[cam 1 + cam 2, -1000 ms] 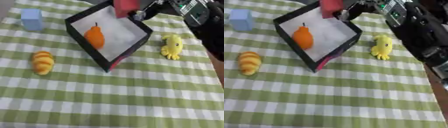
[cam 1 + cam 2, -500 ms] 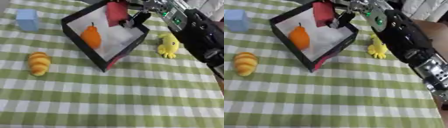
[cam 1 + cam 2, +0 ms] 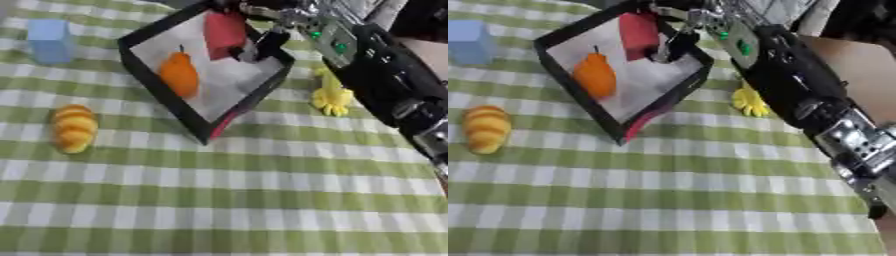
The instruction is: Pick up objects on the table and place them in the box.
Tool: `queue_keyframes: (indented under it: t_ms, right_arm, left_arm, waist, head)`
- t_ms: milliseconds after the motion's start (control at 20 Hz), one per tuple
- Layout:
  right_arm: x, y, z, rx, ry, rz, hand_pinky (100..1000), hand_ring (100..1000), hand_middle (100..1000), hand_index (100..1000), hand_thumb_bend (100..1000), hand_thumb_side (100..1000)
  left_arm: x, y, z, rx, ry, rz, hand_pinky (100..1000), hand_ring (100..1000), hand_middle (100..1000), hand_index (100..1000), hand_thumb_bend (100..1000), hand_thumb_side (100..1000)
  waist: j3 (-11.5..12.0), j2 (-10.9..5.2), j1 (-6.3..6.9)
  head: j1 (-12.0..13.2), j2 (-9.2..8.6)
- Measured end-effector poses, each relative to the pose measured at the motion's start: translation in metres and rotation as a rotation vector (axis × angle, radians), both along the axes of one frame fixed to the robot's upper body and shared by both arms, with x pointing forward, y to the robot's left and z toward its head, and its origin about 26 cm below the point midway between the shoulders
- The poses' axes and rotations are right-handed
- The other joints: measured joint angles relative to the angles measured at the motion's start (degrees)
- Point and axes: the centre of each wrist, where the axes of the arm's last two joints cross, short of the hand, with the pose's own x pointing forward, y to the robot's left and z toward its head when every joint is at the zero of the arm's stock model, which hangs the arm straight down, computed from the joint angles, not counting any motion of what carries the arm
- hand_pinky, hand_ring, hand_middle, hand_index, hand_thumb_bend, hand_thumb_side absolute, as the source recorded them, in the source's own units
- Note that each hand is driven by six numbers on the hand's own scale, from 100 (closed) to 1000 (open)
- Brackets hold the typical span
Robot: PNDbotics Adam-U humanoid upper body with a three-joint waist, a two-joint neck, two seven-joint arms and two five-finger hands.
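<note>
Block (image 3: 225,29) apparently lower in box (image 3: 154,75) now.

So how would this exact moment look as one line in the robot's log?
right robot hand: over box, at red block | in box: orange fruit | outside: bread, blue cube, yellow toy

Even, bright light; soft shadows; both views mostly clear, with only slight blur.
</note>
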Motion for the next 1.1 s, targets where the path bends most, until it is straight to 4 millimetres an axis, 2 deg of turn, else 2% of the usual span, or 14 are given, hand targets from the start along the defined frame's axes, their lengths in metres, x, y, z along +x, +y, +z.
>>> queue_keyframes:
  t_ms: [350, 500, 600, 750, 800, 850, 900, 1100]
  right_arm:
    - [0.0, 0.002, -0.007, -0.03, 0.024, 0.017, 728, 651, 512, 705, 100, 294]
    - [0.0, 0.002, -0.009, -0.04, 0.031, 0.017, 745, 703, 554, 829, 121, 319]
    - [0.0, 0.003, -0.011, -0.047, 0.038, 0.017, 781, 762, 611, 910, 190, 345]
    - [0.0, 0.001, -0.012, -0.056, 0.041, 0.015, 870, 876, 772, 961, 276, 354]
    - [0.0, 0.001, -0.011, -0.056, 0.041, 0.016, 870, 876, 772, 961, 276, 354]
    - [0.0, 0.0, -0.011, -0.056, 0.041, 0.016, 920, 926, 857, 991, 362, 391]
    - [0.0, 0.0, -0.011, -0.053, 0.039, 0.015, 924, 929, 867, 994, 375, 418]
    - [0.0, -0.002, -0.009, -0.021, 0.055, 0.006, 939, 934, 884, 996, 317, 554]
  left_arm:
    - [0.0, -0.001, 0.003, 0.003, -0.01, -0.006, 774, 759, 807, 746, 449, 505]
    - [0.0, -0.001, 0.003, 0.003, -0.013, -0.007, 774, 759, 806, 746, 448, 505]
    - [0.0, -0.001, 0.003, 0.003, -0.013, -0.008, 774, 759, 806, 746, 448, 505]
    - [0.0, -0.002, 0.003, 0.004, -0.012, -0.008, 774, 759, 806, 746, 448, 506]
    - [0.0, -0.002, 0.003, 0.004, -0.011, -0.008, 774, 759, 806, 746, 448, 506]
    - [0.0, -0.002, 0.003, 0.004, -0.011, -0.008, 774, 759, 806, 746, 449, 506]
    - [0.0, -0.002, 0.003, 0.004, -0.01, -0.009, 774, 759, 806, 746, 449, 506]
    - [0.0, -0.002, 0.003, 0.005, -0.009, -0.009, 775, 759, 807, 748, 451, 505]
  waist:
    - [0.0, 0.07, -0.03]
    - [0.02, 0.07, -0.03]
    - [0.02, 0.07, -0.03]
    - [0.02, 0.08, -0.03]
    - [0.02, 0.08, -0.03]
    - [0.02, 0.08, -0.03]
    - [0.02, 0.08, -0.03]
    - [0.02, 0.08, -0.03]
  head:
    - [-1.13, 0.01]
    - [-1.56, 0.01]
    - [-1.66, 0.01]
    - [-1.91, 0.01]
    - [-1.95, 0.01]
    - [-1.98, 0.01]
    - [-2.01, 0.01]
    - [-2.09, 0.02]
